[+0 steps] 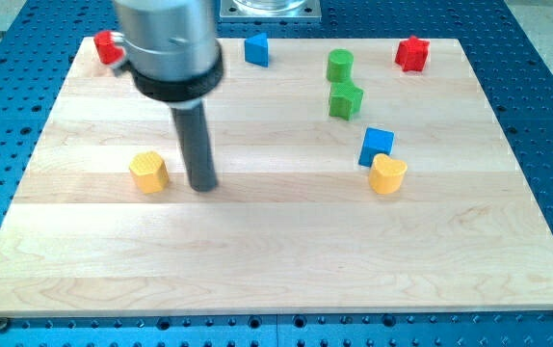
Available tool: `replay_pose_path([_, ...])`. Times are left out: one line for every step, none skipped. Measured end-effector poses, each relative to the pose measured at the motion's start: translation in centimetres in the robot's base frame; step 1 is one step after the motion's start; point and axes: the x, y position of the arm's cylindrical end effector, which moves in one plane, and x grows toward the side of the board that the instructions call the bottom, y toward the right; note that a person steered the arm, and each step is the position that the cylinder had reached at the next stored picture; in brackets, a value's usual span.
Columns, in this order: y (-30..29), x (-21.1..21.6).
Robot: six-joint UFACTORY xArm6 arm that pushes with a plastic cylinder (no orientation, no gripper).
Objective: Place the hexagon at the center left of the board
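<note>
A yellow hexagon block [148,172] lies on the wooden board [276,251] at the view's left, about mid-height. My tip [202,186] rests on the board just to the right of the hexagon, with a small gap between them. The rod rises from the tip to the arm's grey and black body near the view's top left.
A red block [109,46] sits at the top left, partly behind the arm. A blue block [256,49], a green cylinder [340,65], a green block [346,99] and a red block [412,53] lie along the top. A blue cube [377,146] touches a yellow heart block [387,174] right of centre.
</note>
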Motion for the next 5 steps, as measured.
replay_pose_path([-6.3, 0.1])
replay_pose_path([-9.1, -1.3])
replay_pose_path([-8.4, 1.3])
replay_pose_path([-11.1, -0.8])
replay_pose_path([-13.3, -5.2])
